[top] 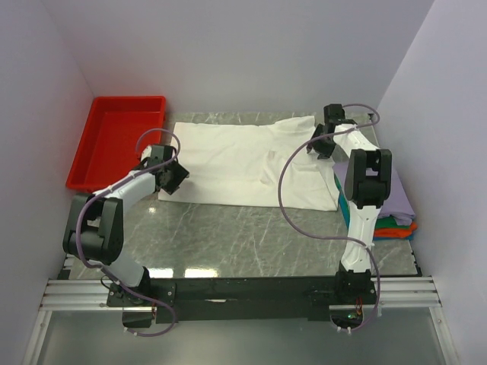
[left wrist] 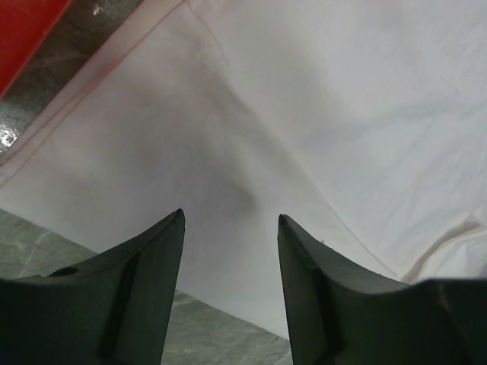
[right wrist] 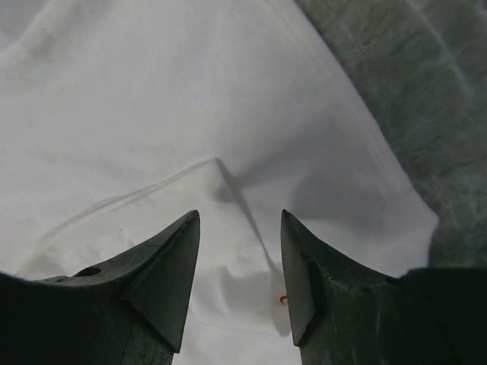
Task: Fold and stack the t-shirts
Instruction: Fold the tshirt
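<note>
A large white t-shirt point(top: 243, 163) lies spread flat across the back half of the table, plain side up. My left gripper point(top: 176, 173) hovers over its left edge, and in the left wrist view the gripper point(left wrist: 230, 219) is open over white cloth point(left wrist: 251, 114) with nothing between the fingers. My right gripper point(top: 323, 144) is over the shirt's right end. The right wrist view shows it point(right wrist: 240, 216) open above a fold point(right wrist: 228, 179), with a tiny red mark point(right wrist: 283, 299) by the right finger. Folded lavender point(top: 397, 199), teal point(top: 345, 204), green point(top: 389, 221) and orange point(top: 397, 231) t-shirts are stacked at the right.
A red plastic tray point(top: 114, 141) stands at the back left, its corner showing in the left wrist view point(left wrist: 23, 30). The grey marble tabletop point(top: 251, 239) is bare in front of the white shirt. White walls close in on the left, the back and the right.
</note>
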Robot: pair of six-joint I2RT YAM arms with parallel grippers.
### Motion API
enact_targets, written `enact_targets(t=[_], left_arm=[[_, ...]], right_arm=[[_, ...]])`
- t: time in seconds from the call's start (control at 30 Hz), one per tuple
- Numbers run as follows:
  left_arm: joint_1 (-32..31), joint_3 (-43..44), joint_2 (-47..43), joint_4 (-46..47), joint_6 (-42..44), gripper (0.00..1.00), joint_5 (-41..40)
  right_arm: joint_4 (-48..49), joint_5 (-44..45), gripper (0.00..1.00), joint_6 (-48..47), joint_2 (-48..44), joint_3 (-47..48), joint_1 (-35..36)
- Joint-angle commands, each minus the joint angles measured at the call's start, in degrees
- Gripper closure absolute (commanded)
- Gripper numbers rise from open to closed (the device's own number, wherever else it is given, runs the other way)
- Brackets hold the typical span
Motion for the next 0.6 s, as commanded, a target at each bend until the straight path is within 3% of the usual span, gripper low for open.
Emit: enact_targets(t=[0.0, 0.1, 0.57], left_arm=[[-0.03, -0.76, 0.21, 2.68, -0.18, 0.43, 0.90], [-0.11, -1.02, 0.21, 2.94, -0.09, 0.43, 0.98], [-0.03, -0.76, 0.38, 2.94, 0.43, 0.43, 1.34]], right_arm=[[0.62, -3.42, 0.46, 0.70, 2.15, 3.07, 0.43], [1.15, -4.30, 0.47, 1.05, 3.30, 3.52, 0.52], [0.62, -7.82, 0.76, 1.40, 5.85, 6.77, 0.69]])
